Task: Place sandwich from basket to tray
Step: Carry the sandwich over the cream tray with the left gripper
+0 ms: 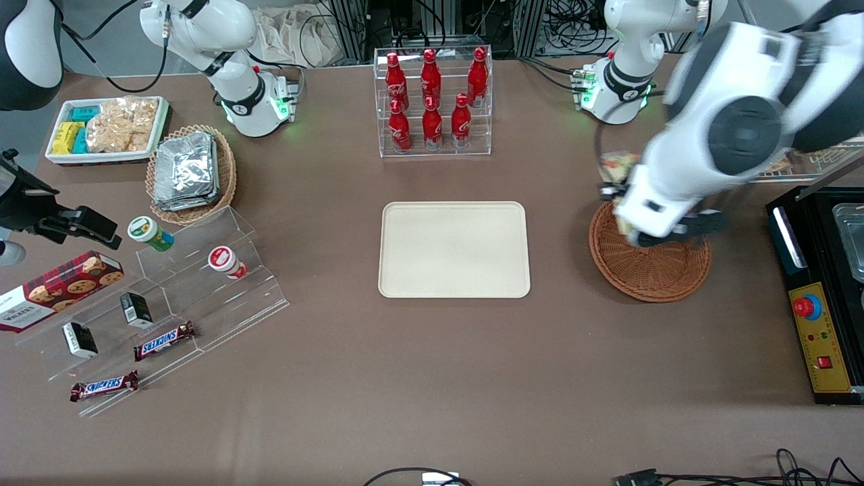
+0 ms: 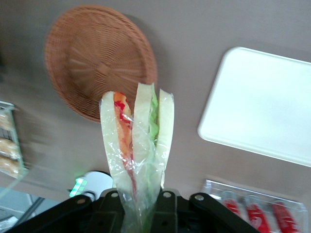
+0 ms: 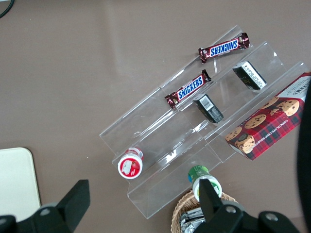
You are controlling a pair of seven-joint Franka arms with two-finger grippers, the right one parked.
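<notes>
One sandwich (image 2: 138, 145), one empty basket (image 1: 665, 273), one tray (image 1: 453, 249). Pincer (image 2: 138, 206) closed tight on the sandwich's wrapped end, holding it aloft above the basket, clear of the desk (image 1: 432, 378).

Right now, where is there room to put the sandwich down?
The cream tray lies bare, with brown tabletop open on every side of it and nearer the front camera. The reddish wicker basket holds nothing. The gripper, shut on the sandwich, hangs above that basket. It is crowded at the parked arm's end: clear snack rack, foil-packet basket.
</notes>
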